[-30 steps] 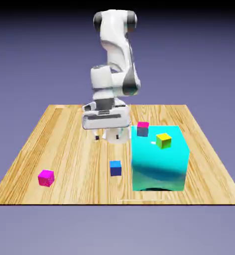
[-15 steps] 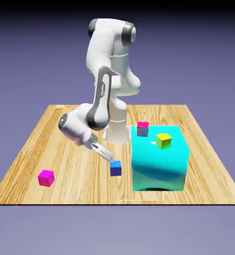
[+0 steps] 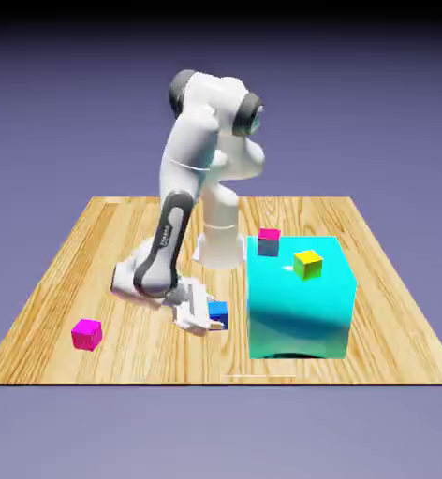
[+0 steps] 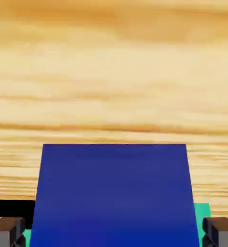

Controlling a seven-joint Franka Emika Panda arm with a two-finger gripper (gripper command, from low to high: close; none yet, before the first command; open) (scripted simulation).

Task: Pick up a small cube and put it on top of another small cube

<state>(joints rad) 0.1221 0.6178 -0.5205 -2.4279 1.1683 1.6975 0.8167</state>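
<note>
One cyan block (image 3: 298,313), four small cubes (image 3: 308,266). Only the hand view shows slim gaps inside the pincer (image 4: 114,232), parted around the blue cube (image 4: 115,193).

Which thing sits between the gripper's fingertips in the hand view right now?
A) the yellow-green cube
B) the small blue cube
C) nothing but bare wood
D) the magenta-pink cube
B: the small blue cube fills the space between the fingertips at the picture's bottom edge, with the wooden table beyond it.
</note>
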